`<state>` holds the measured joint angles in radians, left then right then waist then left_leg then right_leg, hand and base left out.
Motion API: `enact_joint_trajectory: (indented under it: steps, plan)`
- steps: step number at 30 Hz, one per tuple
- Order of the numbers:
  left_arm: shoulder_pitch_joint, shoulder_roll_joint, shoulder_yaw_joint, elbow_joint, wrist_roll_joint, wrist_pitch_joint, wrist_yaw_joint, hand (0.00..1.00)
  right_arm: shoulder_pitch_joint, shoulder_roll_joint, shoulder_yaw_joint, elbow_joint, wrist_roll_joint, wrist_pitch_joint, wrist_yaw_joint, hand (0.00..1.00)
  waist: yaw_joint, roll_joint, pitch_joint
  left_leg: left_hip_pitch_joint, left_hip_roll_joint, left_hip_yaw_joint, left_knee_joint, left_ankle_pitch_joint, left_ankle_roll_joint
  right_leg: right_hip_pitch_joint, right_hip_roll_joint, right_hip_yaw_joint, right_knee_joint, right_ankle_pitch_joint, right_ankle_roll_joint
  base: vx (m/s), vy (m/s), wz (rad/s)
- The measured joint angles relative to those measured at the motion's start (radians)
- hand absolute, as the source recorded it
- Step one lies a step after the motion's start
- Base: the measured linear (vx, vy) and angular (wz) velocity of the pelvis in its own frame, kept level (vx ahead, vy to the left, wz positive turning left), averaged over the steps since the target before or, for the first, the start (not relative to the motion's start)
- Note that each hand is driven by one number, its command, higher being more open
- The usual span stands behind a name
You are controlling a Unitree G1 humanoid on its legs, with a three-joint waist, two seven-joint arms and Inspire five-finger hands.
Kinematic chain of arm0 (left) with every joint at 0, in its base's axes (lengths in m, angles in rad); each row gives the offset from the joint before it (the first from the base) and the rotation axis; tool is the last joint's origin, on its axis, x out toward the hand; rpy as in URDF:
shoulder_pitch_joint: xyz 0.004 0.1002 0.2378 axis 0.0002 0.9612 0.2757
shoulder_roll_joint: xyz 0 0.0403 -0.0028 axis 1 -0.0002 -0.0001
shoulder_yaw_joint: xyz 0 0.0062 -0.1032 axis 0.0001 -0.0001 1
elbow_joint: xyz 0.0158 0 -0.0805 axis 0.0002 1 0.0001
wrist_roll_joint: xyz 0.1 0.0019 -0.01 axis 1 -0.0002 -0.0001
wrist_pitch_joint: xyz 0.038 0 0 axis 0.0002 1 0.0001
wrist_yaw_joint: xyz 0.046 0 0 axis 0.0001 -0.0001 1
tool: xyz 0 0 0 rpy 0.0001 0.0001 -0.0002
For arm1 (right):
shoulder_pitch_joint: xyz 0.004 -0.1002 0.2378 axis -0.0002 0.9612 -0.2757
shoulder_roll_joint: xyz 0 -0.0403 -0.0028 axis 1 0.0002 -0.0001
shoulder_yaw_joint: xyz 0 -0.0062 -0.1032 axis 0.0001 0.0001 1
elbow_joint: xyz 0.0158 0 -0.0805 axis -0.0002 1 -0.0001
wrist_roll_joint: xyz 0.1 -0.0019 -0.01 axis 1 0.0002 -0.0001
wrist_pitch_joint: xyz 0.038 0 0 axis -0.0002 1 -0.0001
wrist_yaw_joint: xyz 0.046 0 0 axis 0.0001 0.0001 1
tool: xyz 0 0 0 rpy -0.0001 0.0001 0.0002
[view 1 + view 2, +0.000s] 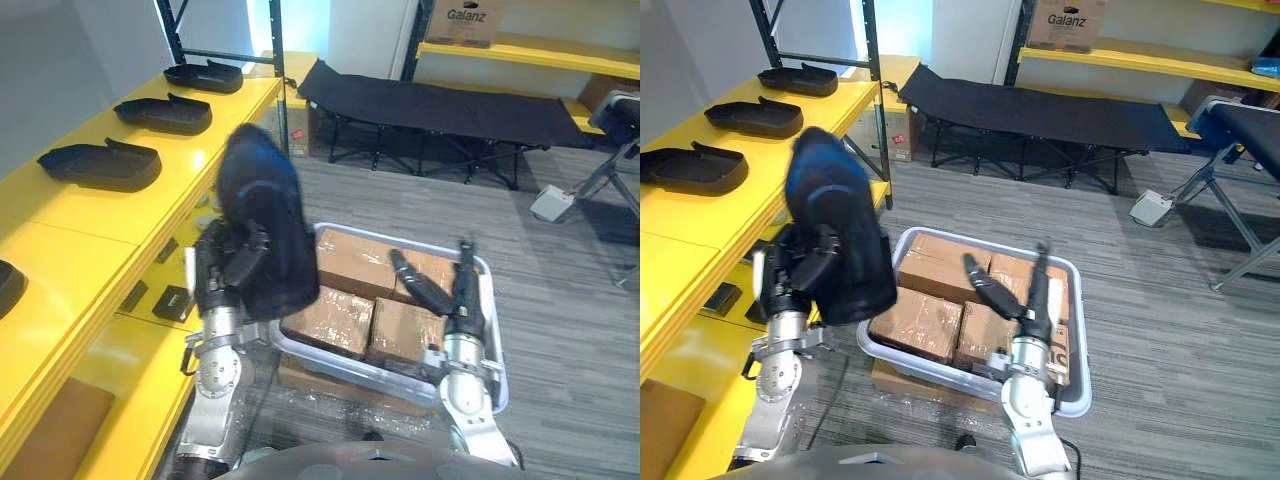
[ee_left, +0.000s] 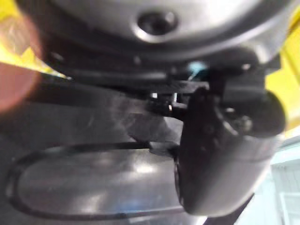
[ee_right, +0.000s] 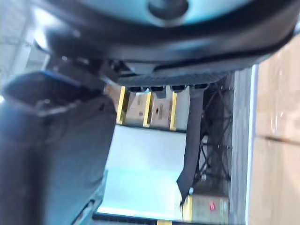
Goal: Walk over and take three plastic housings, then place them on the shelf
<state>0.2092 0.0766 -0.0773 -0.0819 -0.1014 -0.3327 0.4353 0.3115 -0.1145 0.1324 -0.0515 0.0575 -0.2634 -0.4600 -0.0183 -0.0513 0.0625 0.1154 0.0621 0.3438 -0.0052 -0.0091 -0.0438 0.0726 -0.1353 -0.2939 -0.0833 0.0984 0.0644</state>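
Observation:
My left hand (image 1: pixel 225 268) is shut on a black plastic housing (image 1: pixel 265 225) and holds it upright beside the yellow shelf (image 1: pixel 90 240). The left wrist view shows the housing's glossy shell (image 2: pixel 93 183) pressed against the thumb (image 2: pixel 220 154). Three more black housings lie in a row on the shelf top: near (image 1: pixel 100 165), middle (image 1: pixel 163 113) and far (image 1: pixel 205 76). The edge of another dark housing (image 1: pixel 8 285) shows at the shelf's near left. My right hand (image 1: pixel 450 290) hovers open over the bin, fingers straight, holding nothing.
A grey plastic bin (image 1: pixel 495 335) with wrapped cardboard boxes (image 1: pixel 355 262) stands on the floor in front of me. Behind it is a black folding cot (image 1: pixel 440 100). A second yellow rack (image 1: pixel 520 50) carries a carton at the back right.

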Motion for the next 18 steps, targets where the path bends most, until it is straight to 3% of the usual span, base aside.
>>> enact_joint_trajectory:
  steps: [3, 8, 13, 16, 18]
  plan:
    - [0.004, 0.000, 0.046, 0.000, 0.021, -0.012, 0.062, 0.00, 0.026, -0.007, -0.014, 0.002, 0.109, -0.046, 0.055, 1.00, -0.008, 0.000, 0.000, 0.000, 0.005, 0.007, 0.000, -0.002, -0.003, -0.004, 0.002, 0.007, 0.000, 0.000, 0.001, 0.03, 0.002, -0.07]
    - [0.061, -0.001, 0.038, -0.046, -0.092, -0.041, -0.034, 0.00, 0.058, -0.001, -0.014, 0.110, 0.212, -0.075, 0.169, 1.00, -0.002, 0.003, -0.002, 0.013, 0.014, 0.029, 0.003, -0.016, -0.012, -0.005, 0.017, 0.032, 0.000, 0.003, 0.000, 0.05, -0.006, -0.15]
    - [0.081, 0.000, 0.039, -0.044, -0.141, -0.041, -0.047, 0.00, 0.100, -0.003, -0.070, 0.188, 0.268, -0.075, 0.242, 1.00, -0.006, 0.013, -0.003, -0.011, 0.023, 0.028, 0.048, -0.044, -0.010, -0.004, 0.014, 0.035, 0.005, 0.003, 0.000, 0.02, 0.007, -0.04]
    - [0.077, 0.002, 0.038, -0.044, -0.141, -0.041, -0.059, 0.00, 0.112, -0.010, -0.107, 0.204, 0.287, -0.075, 0.258, 1.00, -0.013, 0.018, -0.003, -0.045, 0.017, -0.031, 0.062, -0.045, -0.009, 0.003, 0.010, -0.019, 0.005, -0.003, 0.003, -0.01, -0.012, 0.58]
    - [0.081, 0.003, 0.037, -0.045, -0.144, -0.041, -0.078, 0.00, 0.107, -0.014, -0.104, 0.204, 0.306, -0.077, 0.260, 1.00, -0.010, 0.025, 0.000, -0.075, 0.010, -0.119, 0.064, -0.041, -0.011, 0.023, -0.003, -0.102, 0.022, -0.029, 0.005, -0.02, -0.002, 1.03]
